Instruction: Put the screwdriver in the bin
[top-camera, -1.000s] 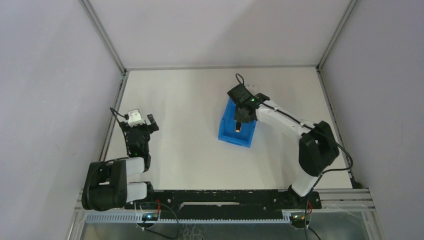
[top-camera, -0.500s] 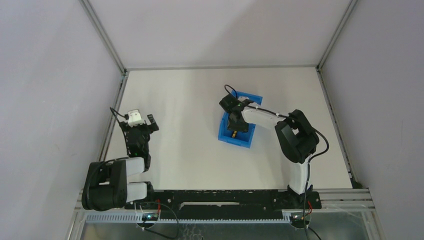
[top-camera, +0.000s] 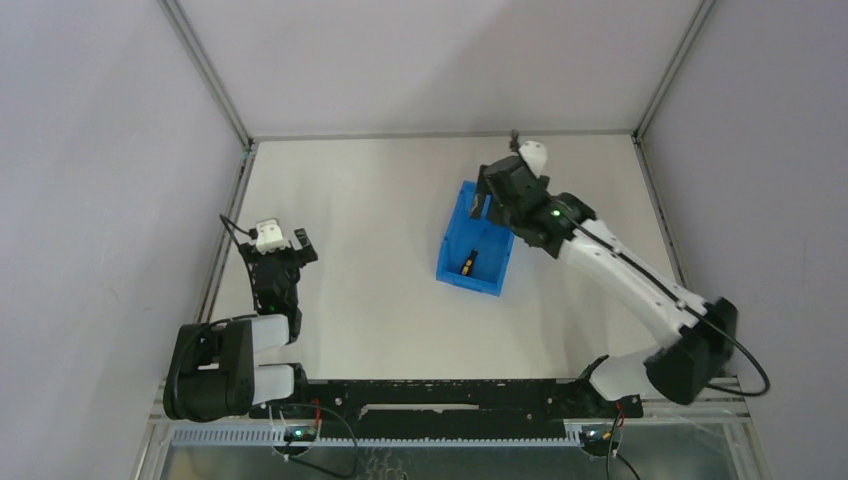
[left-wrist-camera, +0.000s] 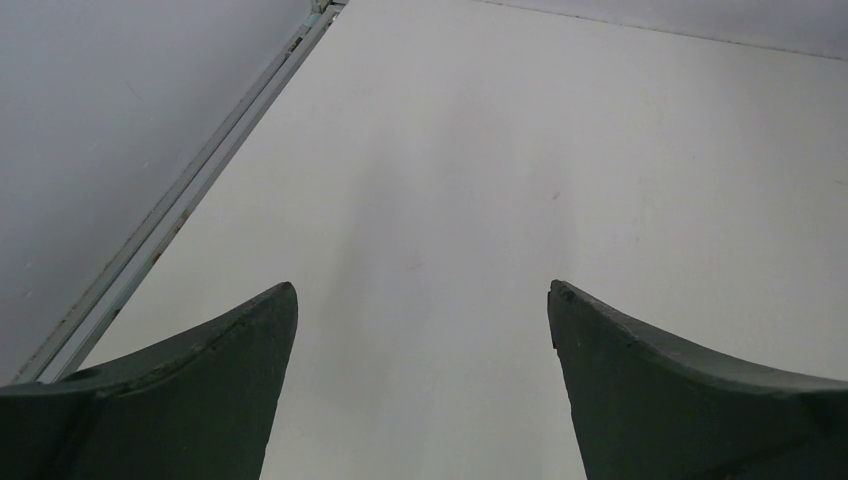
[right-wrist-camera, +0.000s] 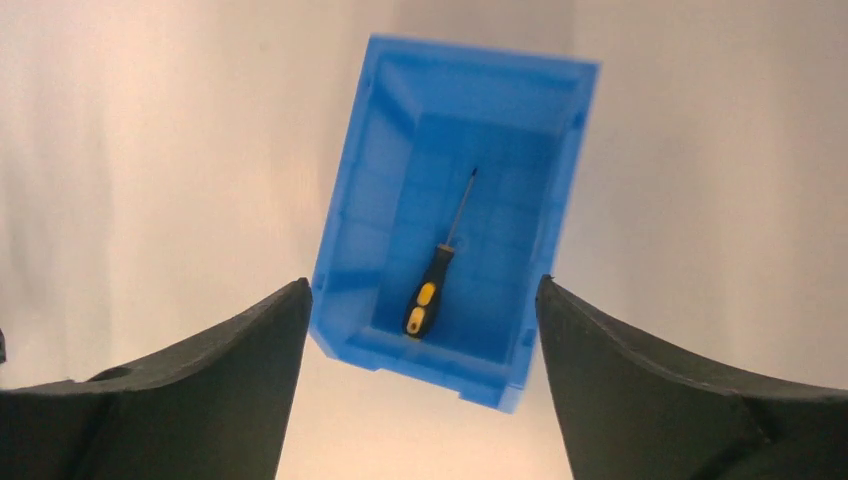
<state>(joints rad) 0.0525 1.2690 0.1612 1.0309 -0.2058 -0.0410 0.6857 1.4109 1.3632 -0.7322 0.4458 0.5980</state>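
The blue bin (top-camera: 452, 240) stands right of the table's middle. The screwdriver (top-camera: 468, 263) lies loose on its floor, black and yellow handle toward the near end. In the right wrist view the screwdriver (right-wrist-camera: 425, 295) sits inside the bin (right-wrist-camera: 350, 210), its thin shaft pointing away. My right gripper (top-camera: 487, 203) hovers above the bin's far end; its jaws (right-wrist-camera: 422, 283) stand wide open and hold nothing. My left gripper (top-camera: 285, 240) rests at the left side of the table, open and holding nothing (left-wrist-camera: 423, 288).
A metal rail (top-camera: 228, 225) runs along the table's left edge, close to the left gripper. Grey walls enclose the table on three sides. The right arm's elbow (top-camera: 690, 360) sits low at the near right.
The right gripper opened and let go of the screwdriver, which now lies in the bin. The right arm then rose and swung back toward the bin's far end. The left arm stayed still.
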